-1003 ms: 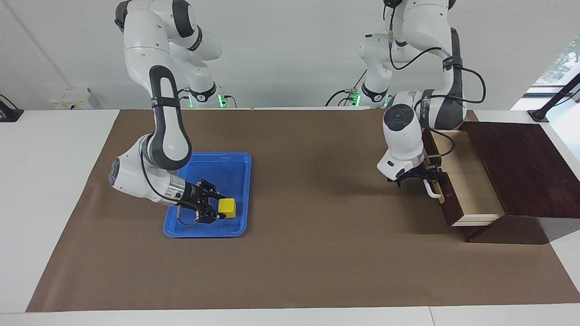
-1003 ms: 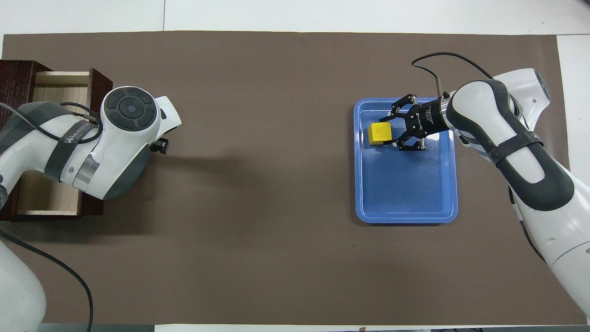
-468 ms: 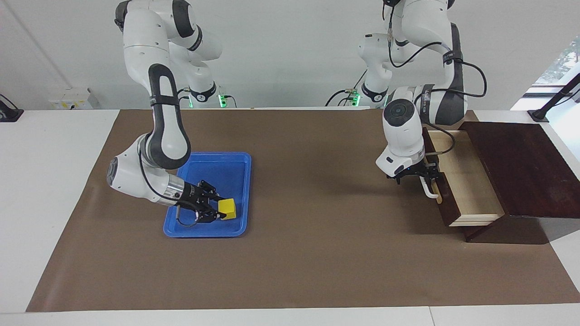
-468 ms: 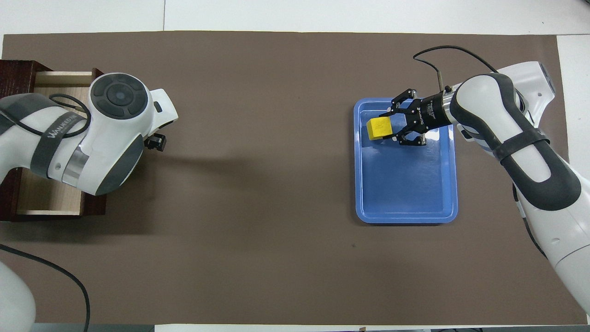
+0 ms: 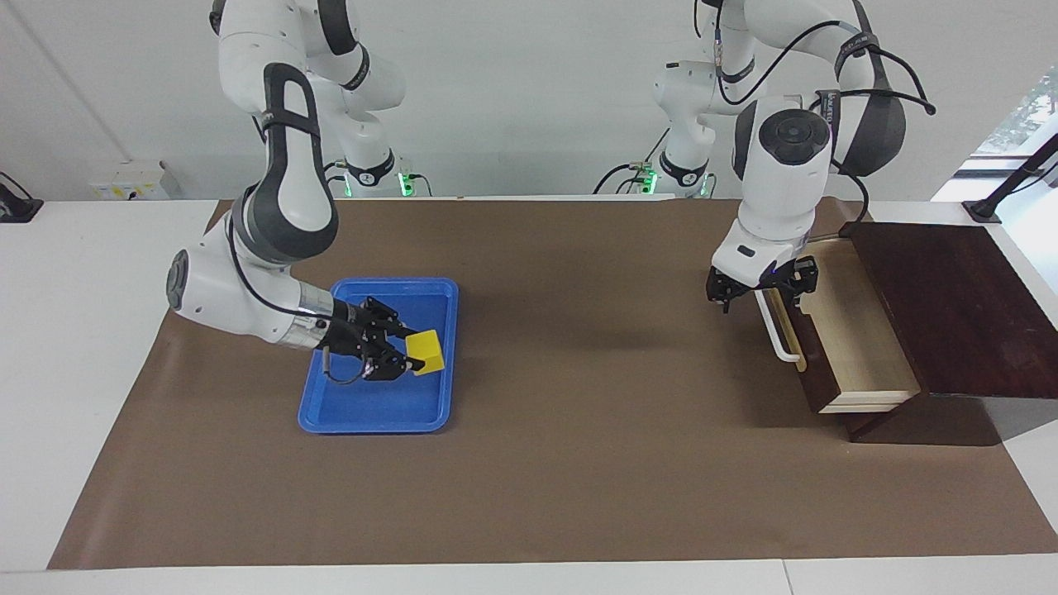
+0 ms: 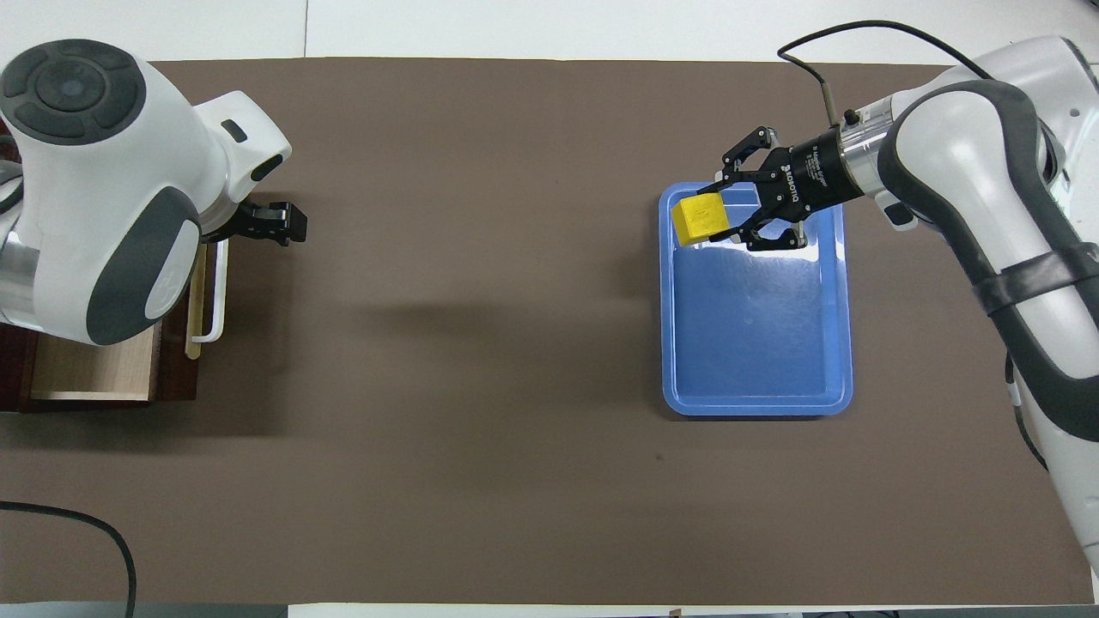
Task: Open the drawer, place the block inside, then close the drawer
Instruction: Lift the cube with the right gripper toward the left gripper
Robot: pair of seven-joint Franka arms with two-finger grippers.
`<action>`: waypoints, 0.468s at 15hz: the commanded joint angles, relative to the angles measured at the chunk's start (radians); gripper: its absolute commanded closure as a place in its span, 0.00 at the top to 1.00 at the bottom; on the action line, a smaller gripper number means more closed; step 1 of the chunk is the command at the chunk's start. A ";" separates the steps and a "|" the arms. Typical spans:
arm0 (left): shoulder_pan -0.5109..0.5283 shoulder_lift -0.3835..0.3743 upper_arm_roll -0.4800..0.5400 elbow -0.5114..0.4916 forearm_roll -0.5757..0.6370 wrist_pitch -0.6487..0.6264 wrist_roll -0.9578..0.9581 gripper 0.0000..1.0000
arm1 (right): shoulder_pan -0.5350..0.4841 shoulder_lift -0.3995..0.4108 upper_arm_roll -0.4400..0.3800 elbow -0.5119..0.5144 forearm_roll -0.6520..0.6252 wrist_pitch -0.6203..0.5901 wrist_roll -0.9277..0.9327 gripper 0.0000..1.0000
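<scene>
A brown mat is spread over the table. At its 3 o'clock edge in the facing view a dark cabinet is placed, and the drawer is pulled out of it, so the pale inside is seen. The white handle on its front is free.

The tray is found at about 9 o'clock of the mat centre in the same view, well apart from the drawer.

The left gripper is held over the drawer front, near the middle of its length, above the handle and not touching it. Its jaws are spread and nothing is held.

The right gripper is raised over the tray. The block is pinched between its fingertips, tilted and lifted off the tray floor.
</scene>
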 commanded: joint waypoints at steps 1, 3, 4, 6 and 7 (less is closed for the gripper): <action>-0.019 0.002 0.004 0.024 -0.086 -0.012 -0.295 1.00 | 0.041 -0.056 0.009 0.001 -0.013 -0.012 0.135 0.00; -0.031 0.004 -0.001 0.059 -0.139 -0.012 -0.515 1.00 | 0.108 -0.058 0.009 0.059 -0.012 0.005 0.297 0.00; -0.033 0.006 -0.001 0.071 -0.165 -0.013 -0.602 1.00 | 0.140 -0.057 0.009 0.082 -0.018 0.018 0.359 0.00; -0.039 0.009 -0.004 0.075 -0.187 -0.010 -0.804 1.00 | 0.199 -0.055 0.009 0.095 -0.019 0.065 0.433 0.00; -0.057 0.010 -0.004 0.075 -0.192 -0.009 -0.907 1.00 | 0.231 -0.053 0.009 0.096 -0.022 0.099 0.463 0.00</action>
